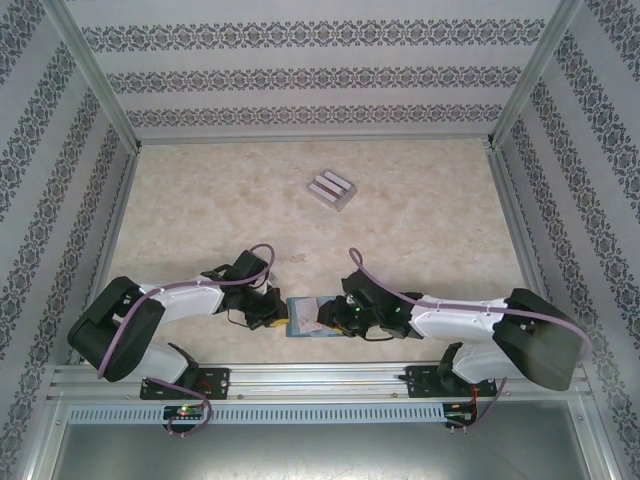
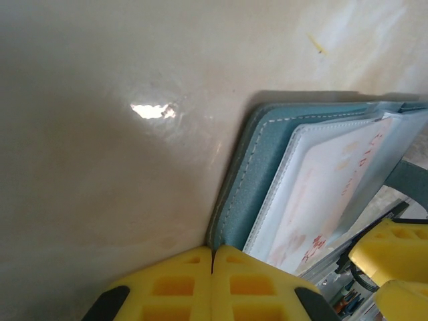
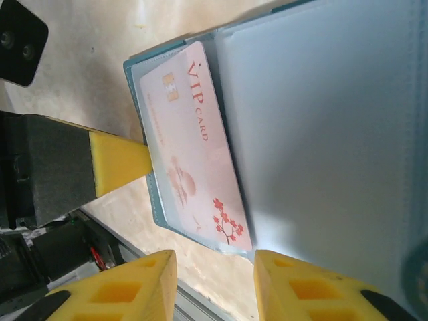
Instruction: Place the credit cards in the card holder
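We see the small teal folding card holder (image 1: 303,318) lying open on the beige marbled table (image 1: 430,230), at its near edge between the two arms. A pale pink plastic VIP card (image 3: 194,147) sits under one of its clear pockets. The left end effector (image 2: 212,267) has its yellow fingers pressed together at the holder's edge; we cannot tell whether they pinch the cover. The right end effector (image 3: 215,264) hangs over the holder's opposite side, its fingers moderately apart and holding nothing. A small grey tray with light and brown stripes lies towards the far centre.
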